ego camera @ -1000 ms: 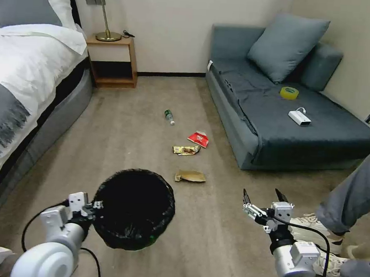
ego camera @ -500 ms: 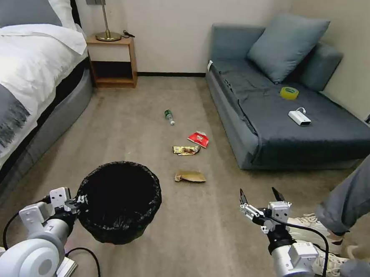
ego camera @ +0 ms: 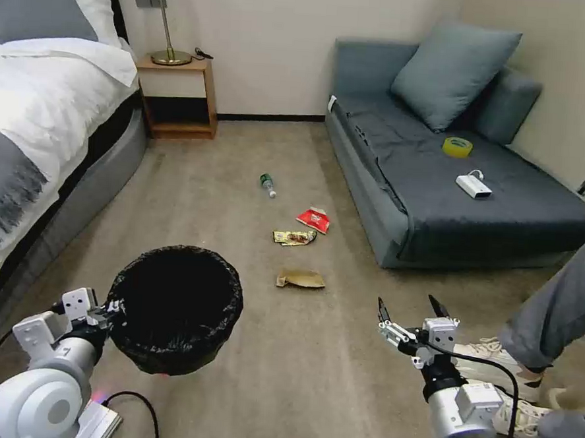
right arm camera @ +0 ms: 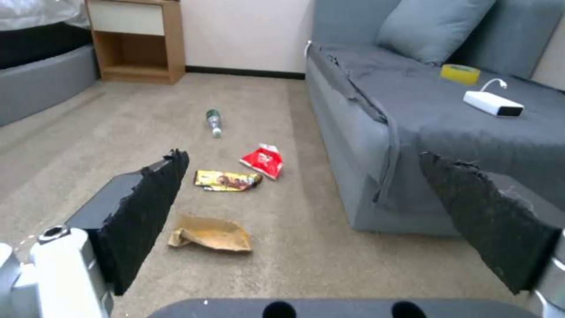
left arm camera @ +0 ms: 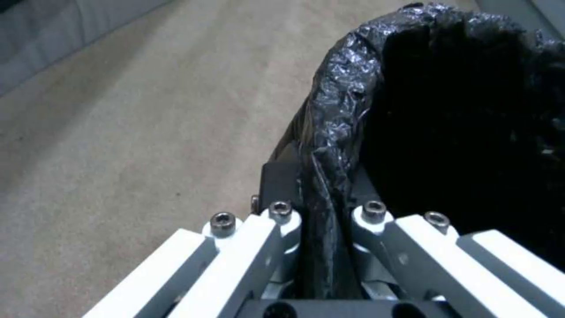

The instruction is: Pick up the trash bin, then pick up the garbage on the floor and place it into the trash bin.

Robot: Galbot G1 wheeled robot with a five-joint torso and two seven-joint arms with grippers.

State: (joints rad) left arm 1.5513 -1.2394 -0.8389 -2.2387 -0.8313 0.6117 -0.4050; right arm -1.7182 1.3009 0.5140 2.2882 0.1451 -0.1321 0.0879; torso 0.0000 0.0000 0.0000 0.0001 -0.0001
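Here the trash bin (ego camera: 175, 307) is held off the carpet at its left rim by the clamped left gripper (ego camera: 105, 313). Ahead of the right gripper (ego camera: 409, 311), fingers spread, the brown pouch (ego camera: 300, 278) lies nearest, long axis crosswise.

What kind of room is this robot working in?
Most likely a bedroom, perhaps a hotel room: a made bed with white linen, a wooden nightstand holding a brass lamp, and a grey sofa on carpet.
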